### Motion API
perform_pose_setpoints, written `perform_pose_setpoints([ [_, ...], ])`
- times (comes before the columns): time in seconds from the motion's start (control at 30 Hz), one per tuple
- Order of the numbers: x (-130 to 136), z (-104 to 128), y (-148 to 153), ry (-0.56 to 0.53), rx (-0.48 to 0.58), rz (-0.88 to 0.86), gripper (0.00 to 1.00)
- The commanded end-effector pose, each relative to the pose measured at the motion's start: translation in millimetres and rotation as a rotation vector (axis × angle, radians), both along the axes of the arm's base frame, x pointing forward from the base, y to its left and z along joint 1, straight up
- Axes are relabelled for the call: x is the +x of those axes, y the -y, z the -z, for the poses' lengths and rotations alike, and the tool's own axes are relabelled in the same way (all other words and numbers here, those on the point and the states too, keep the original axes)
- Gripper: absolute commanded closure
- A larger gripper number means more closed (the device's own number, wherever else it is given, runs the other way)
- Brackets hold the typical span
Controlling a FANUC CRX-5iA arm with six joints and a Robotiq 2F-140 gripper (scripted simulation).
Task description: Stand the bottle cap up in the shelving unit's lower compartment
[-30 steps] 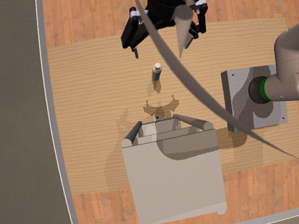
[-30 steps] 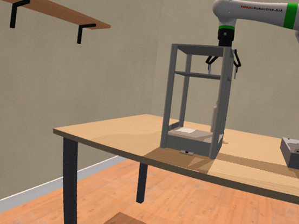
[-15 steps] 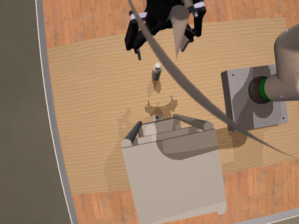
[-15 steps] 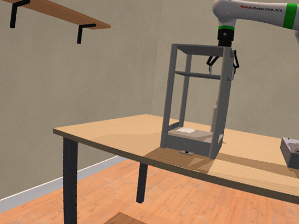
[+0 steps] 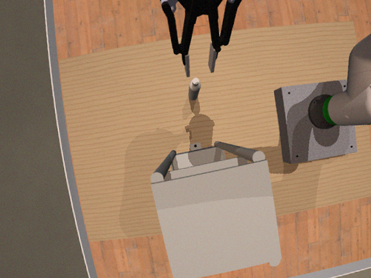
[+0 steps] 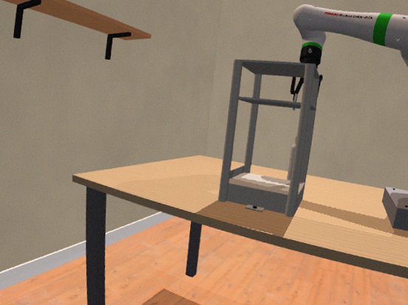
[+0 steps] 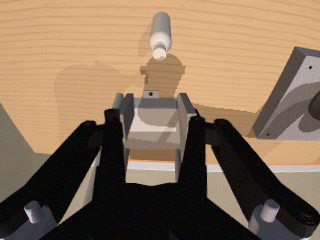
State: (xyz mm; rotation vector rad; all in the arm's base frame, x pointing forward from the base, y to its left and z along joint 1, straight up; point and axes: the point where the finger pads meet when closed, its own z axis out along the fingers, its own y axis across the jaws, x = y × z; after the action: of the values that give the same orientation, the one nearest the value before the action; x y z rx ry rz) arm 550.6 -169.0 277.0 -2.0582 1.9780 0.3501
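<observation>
Count: one bottle [image 5: 194, 88], one shelving unit [image 6: 230, 130], one table [image 6: 147, 182], one wall shelf [image 6: 67, 11], one arm [image 6: 351, 22], one gripper [image 5: 200, 69].
</observation>
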Motion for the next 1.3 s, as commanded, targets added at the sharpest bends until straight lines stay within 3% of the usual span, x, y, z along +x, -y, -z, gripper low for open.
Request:
perform_pose_setpoints([
  [0.0,-1.2,3.3,-0.8,-0.026,0.165,-0.003,0.64],
  [0.37,-1.8,5.1,-1.2,-0.039,0.503,-0.005,0.64],
  [0.43,-1.8,5.1,-1.2,-0.039,0.503,-0.005,0.64],
  [0.47,-1.8,5.4,-1.2,-0.042,0.593,-0.006,0.64],
  [0.93,-1.5,6.9,-1.6,-0.056,1.023,-0.009,0.64],
  [1.0,-1.5,6.9,-1.6,-0.056,1.023,-0.009,0.64],
  [1.1,-1.2,7.4,-1.6,-0.060,1.167,-0.009,0.64],
  [1.27,-1.2,7.4,-1.1,-0.060,1.207,-0.010,0.64],
])
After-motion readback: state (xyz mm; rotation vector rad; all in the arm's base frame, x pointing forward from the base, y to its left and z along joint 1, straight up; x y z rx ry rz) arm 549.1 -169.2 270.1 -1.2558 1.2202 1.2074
